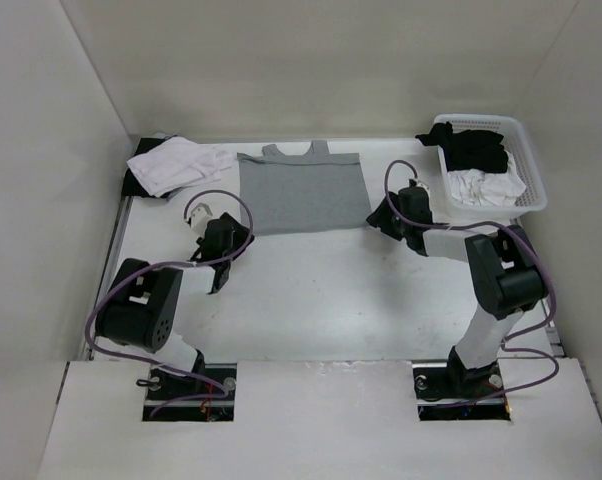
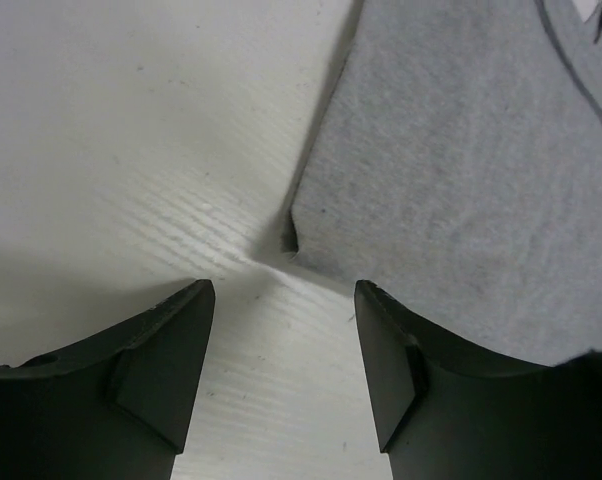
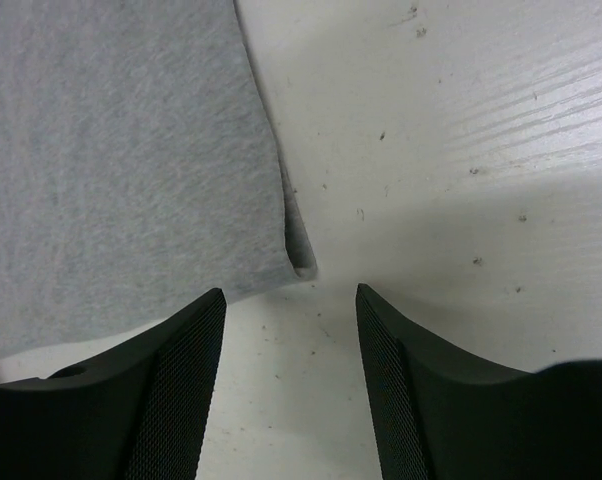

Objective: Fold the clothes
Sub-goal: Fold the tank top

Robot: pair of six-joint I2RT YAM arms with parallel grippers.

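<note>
The clothes, a grey tank top (image 1: 301,190), lie flat at the far middle of the table with the straps toward the back wall. My left gripper (image 1: 243,240) stands open just short of its near-left corner. In the left wrist view that corner of the clothes (image 2: 461,170) lies just ahead of the gripper (image 2: 284,290), with bare table between the jaws. My right gripper (image 1: 379,218) is open at the near-right corner. In the right wrist view the clothes (image 3: 121,170) end in a slightly doubled corner just beyond the gripper (image 3: 291,295), which holds nothing.
A crumpled white garment (image 1: 176,163) lies at the back left, close to the tank top's left edge. A white basket (image 1: 534,190) at the back right holds black and white garments. White walls close in the table on three sides.
</note>
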